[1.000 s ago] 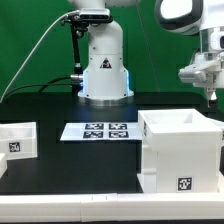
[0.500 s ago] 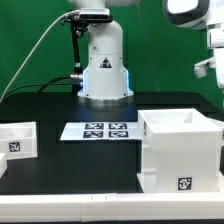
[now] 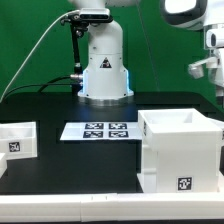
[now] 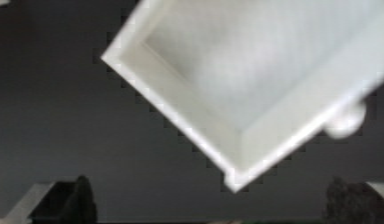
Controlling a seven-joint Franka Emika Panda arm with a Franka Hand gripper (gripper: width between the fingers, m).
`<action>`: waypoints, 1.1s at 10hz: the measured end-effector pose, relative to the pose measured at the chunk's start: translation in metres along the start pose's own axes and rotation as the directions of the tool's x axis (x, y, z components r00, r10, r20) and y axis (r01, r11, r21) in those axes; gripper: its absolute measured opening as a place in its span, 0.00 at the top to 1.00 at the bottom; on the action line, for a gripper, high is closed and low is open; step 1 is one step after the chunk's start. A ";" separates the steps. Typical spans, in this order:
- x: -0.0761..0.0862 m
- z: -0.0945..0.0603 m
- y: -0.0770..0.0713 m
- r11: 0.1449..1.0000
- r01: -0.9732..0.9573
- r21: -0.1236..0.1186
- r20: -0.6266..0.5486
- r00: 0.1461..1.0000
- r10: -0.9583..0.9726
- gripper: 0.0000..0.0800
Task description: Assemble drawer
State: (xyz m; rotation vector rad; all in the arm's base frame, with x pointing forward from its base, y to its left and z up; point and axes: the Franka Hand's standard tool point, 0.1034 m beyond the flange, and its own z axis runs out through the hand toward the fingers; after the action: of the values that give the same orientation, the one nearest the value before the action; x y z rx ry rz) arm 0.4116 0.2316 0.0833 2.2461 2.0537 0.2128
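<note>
The drawer, a small low white tray with a tag on its front, sits on the black table at the exterior view's far left. The tall white cube casing stands at the right front, open side up. My gripper hangs low over the table, behind the casing, at the exterior view's right edge, partly cut off by the frame. In the wrist view a white tray with a round knob lies blurred below, seen from above. My gripper is open, its two dark fingers standing wide apart with nothing between them.
The marker board lies flat in the middle of the table, in front of the white robot base. A green backdrop closes off the back. The table's front edge runs just below the casing.
My hand has turned a little at the exterior view's right edge. The drawer, casing and marker board have not moved. The jaws stay open.
</note>
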 end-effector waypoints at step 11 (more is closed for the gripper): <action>-0.019 -0.004 0.021 0.971 -0.236 0.032 0.008 0.972 0.236 0.19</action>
State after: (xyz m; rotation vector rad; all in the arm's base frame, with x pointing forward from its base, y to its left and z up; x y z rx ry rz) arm 0.4297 0.2110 0.0899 2.5063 1.7954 0.1914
